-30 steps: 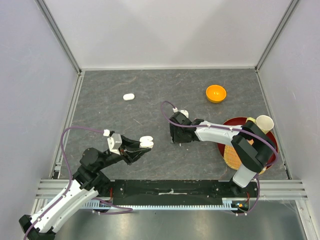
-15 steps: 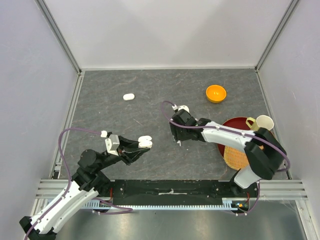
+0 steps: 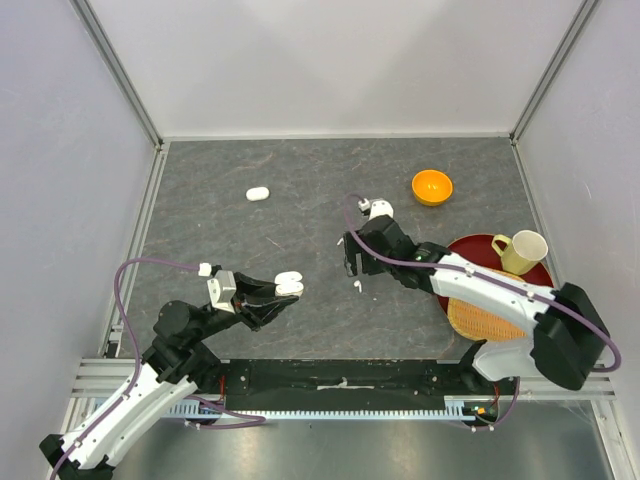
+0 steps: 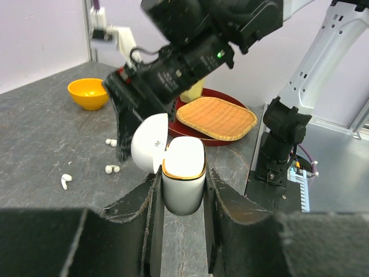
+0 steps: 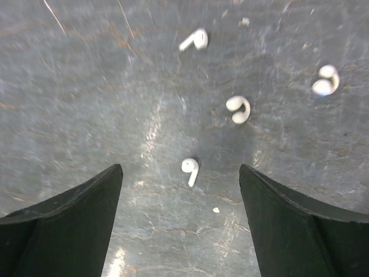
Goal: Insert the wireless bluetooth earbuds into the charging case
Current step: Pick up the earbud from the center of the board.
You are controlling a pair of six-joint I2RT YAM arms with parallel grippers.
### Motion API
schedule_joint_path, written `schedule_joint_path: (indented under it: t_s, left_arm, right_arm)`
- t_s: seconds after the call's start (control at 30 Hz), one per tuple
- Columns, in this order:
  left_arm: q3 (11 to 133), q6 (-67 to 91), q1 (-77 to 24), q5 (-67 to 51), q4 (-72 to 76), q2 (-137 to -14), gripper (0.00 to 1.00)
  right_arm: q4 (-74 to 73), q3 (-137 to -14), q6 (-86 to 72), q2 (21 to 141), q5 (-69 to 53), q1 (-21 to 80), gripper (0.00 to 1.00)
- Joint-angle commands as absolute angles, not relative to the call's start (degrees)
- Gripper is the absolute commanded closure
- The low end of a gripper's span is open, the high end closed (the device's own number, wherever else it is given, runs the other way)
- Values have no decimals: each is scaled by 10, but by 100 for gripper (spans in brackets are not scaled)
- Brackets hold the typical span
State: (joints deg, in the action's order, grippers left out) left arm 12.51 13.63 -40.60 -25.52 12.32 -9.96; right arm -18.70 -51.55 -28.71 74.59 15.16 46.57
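Since a second ago, the right arm is raised higher over the table. Its elbow is swung off to the right, so the whole cup is now seen. The right gripper was narrower before and is now opened wide, and nothing is held in it. It is pointed down at the earbuds, which are lying loose on the table; four are seen under it, one between the two fingers. The left arm is kept almost where it was, well above the table and reaching forward. The left gripper is closed tight on the case, which is held upright with its lid open.
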Motion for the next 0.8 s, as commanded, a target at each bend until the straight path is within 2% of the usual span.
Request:
schedule_joint_path:
  t_s: [0.0,0.17,0.37,0.77]
  left_arm:
    - [139,139,-406,-250,137,-98,98]
    - [138,143,-407,-252,138,-102,98]
    - [136,142,-407,-250,140,-102,98]
    - [136,142,-406,-251,143,-116,98]
  right_arm:
    - [-182,-497,-265,787,116,468,14]
    - [-182,-496,-235,823,113,467,29]
    - [-180,-502,-238,863,98,468,40]
    - [-167,-514,-243,912,94,474,43]
